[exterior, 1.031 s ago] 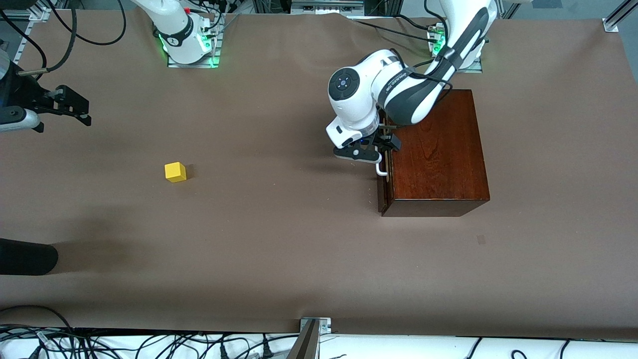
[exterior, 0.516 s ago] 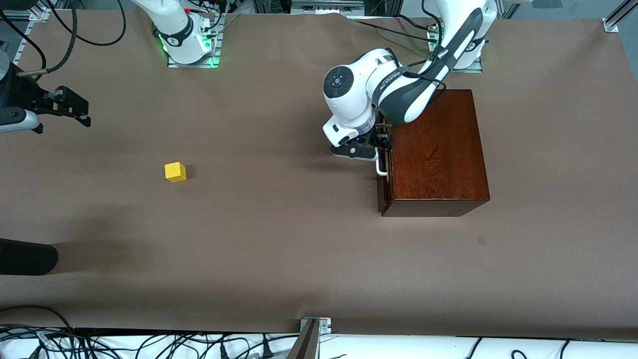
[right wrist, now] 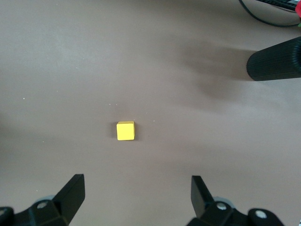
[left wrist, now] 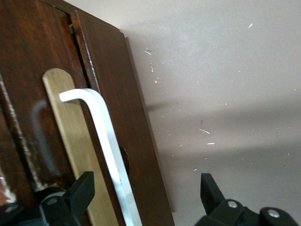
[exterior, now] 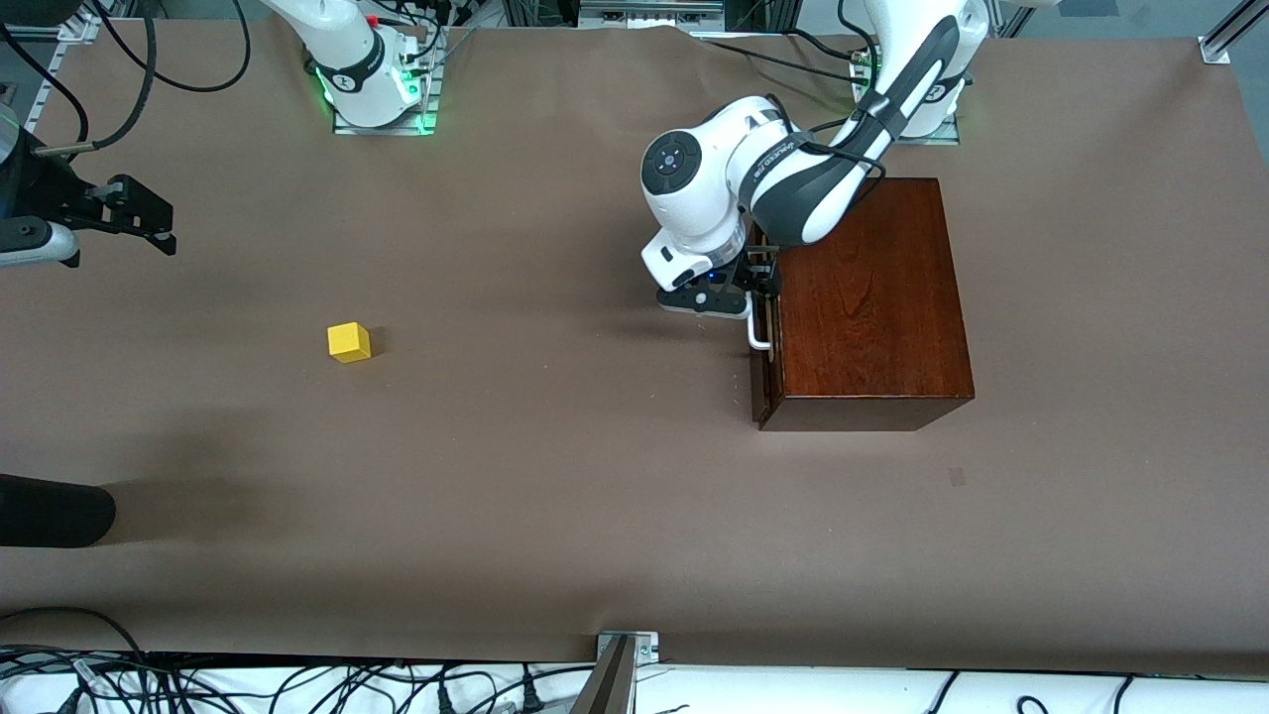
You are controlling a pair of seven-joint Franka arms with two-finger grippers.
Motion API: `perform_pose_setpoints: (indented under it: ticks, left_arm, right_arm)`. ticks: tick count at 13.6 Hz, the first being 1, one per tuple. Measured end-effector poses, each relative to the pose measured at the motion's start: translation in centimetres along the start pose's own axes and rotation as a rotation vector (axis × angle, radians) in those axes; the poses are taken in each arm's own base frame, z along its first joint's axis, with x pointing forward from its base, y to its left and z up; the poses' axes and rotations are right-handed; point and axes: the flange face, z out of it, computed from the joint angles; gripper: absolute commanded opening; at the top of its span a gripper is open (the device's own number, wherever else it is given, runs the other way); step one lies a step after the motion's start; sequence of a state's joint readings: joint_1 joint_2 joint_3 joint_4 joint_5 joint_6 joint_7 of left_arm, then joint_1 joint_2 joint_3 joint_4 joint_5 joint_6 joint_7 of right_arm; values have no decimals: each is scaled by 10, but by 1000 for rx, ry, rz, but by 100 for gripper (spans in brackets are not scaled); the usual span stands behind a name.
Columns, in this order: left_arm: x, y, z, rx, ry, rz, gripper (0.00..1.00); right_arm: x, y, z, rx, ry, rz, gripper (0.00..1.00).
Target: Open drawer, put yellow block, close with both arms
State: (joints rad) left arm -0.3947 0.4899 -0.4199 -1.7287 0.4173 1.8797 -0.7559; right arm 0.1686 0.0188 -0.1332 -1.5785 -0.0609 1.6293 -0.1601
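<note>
The box (exterior: 872, 297) is glossy dark red-brown with wood grain; its drawer (left wrist: 108, 108) has a white handle (left wrist: 113, 150) on a pale wooden strip. The block (exterior: 349, 342) is bright yellow, the table cover (exterior: 555, 476) plain brown, both grippers black

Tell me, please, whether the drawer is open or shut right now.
Shut: the drawer front sits flush against the wooden box, no tray showing. The left claw is open, straddling the white handle.
</note>
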Motion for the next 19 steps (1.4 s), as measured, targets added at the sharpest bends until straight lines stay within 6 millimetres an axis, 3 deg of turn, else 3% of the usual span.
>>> perform_pose_setpoints:
  ticks: [5, 11, 19]
  left_arm:
    - [-6, 19, 14, 7, -14, -35, 100]
    - [-6, 44, 10, 0, 6, -87, 100]
    - [4, 76, -2, -38, 28, -137, 100]
  right_arm:
    - [0, 0, 0, 0, 1, 0, 100]
    - [2, 1, 4, 0, -6, 2, 100]
    - [25, -15, 53, -23, -98, -37, 100]
